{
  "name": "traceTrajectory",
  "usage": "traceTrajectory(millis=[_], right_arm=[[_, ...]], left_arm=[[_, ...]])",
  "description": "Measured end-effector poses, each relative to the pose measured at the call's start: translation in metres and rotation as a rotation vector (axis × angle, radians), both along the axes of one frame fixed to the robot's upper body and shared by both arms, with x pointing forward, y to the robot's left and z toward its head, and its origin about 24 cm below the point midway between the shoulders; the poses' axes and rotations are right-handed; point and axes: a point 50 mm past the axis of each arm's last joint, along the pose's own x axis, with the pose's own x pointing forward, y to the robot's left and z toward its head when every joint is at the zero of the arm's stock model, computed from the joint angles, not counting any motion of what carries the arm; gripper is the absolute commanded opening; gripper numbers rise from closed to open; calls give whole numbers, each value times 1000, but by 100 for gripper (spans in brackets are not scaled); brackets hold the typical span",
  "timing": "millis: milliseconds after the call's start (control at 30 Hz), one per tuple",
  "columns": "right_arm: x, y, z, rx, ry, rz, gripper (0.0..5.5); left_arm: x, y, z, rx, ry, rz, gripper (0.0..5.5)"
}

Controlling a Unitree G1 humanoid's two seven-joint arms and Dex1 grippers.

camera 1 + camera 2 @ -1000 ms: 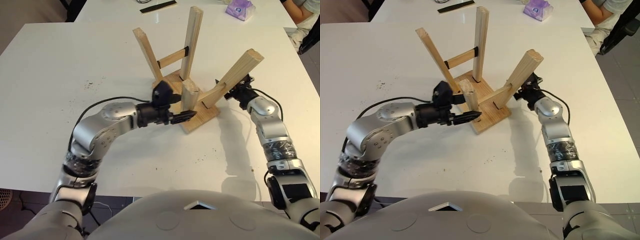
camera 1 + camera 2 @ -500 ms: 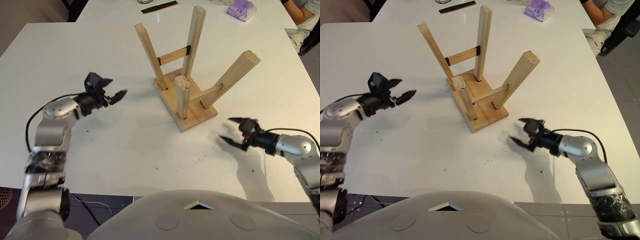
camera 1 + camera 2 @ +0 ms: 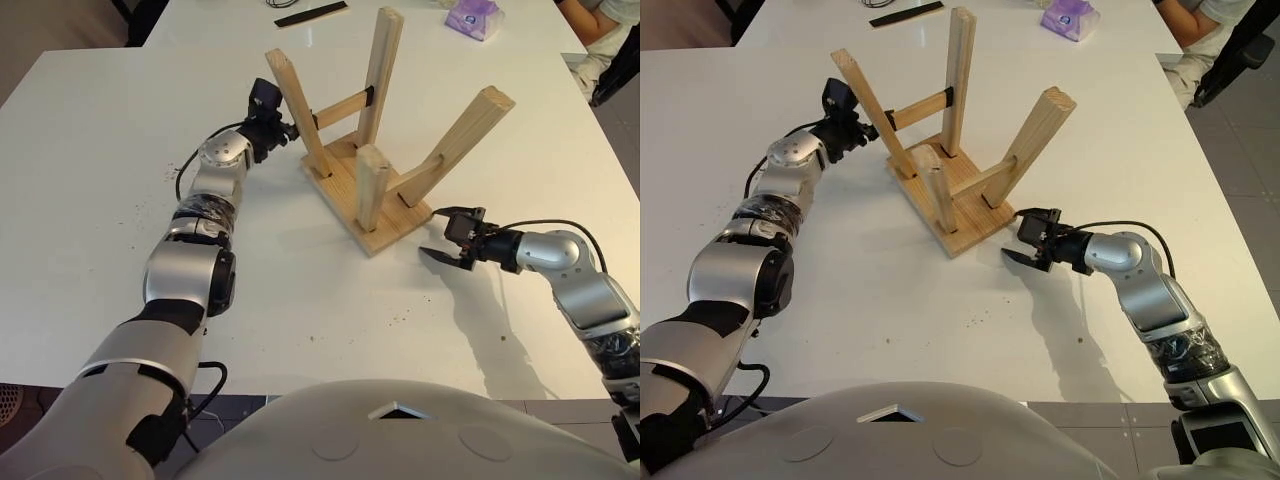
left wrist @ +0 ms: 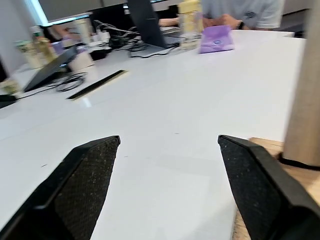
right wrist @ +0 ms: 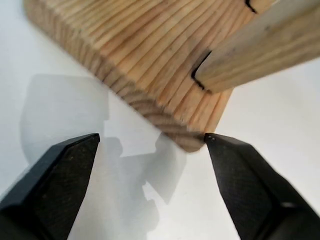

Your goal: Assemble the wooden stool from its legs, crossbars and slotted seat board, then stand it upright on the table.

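The wooden stool stands upside down on the white table, its seat board [image 3: 385, 222] flat and its legs pointing up. A crossbar [image 3: 343, 108] joins the two far legs. My left gripper [image 3: 283, 128] is open right beside the far left leg [image 3: 298, 112], with nothing between its fingers [image 4: 95, 170]. A leg [image 4: 306, 100] shows past one finger in the left wrist view. My right gripper [image 3: 445, 235] is open at the board's near right corner [image 5: 192, 142], low over the table, one fingertip touching the wood.
A purple tissue pack [image 3: 478, 18] and a black strip [image 3: 315, 13] lie at the table's far side. Dark specks [image 3: 180, 172] dot the table on the left. Bare table [image 3: 300, 300] spreads in front of the stool. The table's right edge [image 3: 610, 130] is close to my right arm.
Both grippers left the stool and swung out over the table. Since then the left one has come to the far left leg, the right one to the board's corner.
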Motion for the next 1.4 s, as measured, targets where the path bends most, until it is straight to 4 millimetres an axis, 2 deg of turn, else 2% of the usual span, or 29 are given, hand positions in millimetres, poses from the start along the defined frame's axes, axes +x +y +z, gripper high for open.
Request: traceTrajectory(millis=[67, 133, 233, 300, 367, 467, 567, 667, 733, 833, 900, 967, 1067, 1167, 1300, 1400], right_arm=[[3, 0, 1, -9, -10, 9, 390], [8, -2, 0, -13, -22, -1, 390], [22, -5, -1, -22, -79, -53, 390], [27, -5, 0, -10, -102, -54, 390], [29, -7, -2, -1, -116, -50, 390], [26, -10, -4, 14, -121, -41, 390], [17, -14, -6, 44, -98, -36, 390], [8, -15, -6, 57, -84, -23, 390], [5, -17, -6, 54, -81, -26, 390], [0, -25, -5, 37, -75, -39, 390], [-5, -30, -6, 30, -73, -57, 390], [-8, -33, -8, 31, -76, -76, 390], [-15, -33, -9, 31, -77, -82, 390], [-20, -29, -10, 30, -74, -67, 390], [-27, -17, -9, 43, -55, -19, 390], [-29, -16, -5, 28, -35, -32, 390]], left_arm=[[-8, -4, -9, -31, 23, -77, 366], [-18, 4, -14, -34, 29, -150, 366], [-43, 2, -30, -33, 63, -300, 366], [-63, 3, -44, -60, 109, -316, 366], [-81, 9, -49, -58, 132, -321, 366], [-106, 23, -49, -69, 161, -267, 366], [-112, 34, -43, -111, 179, -171, 366], [-115, 25, -16, -141, 92, -225, 366], [-123, 27, -8, -118, 66, -255, 366], [-135, 52, 3, -33, -2, -165, 366], [-141, 81, 9, -18, -34, 3, 366], [-152, 99, 5, 47, -37, 79, 366], [-177, 110, -17, 230, 12, 59, 366], [-207, 96, -46, 361, 86, -106, 366], [-212, 62, -50, 385, 13, -270, 366], [-213, 55, -49, 398, 4, -307, 366]])
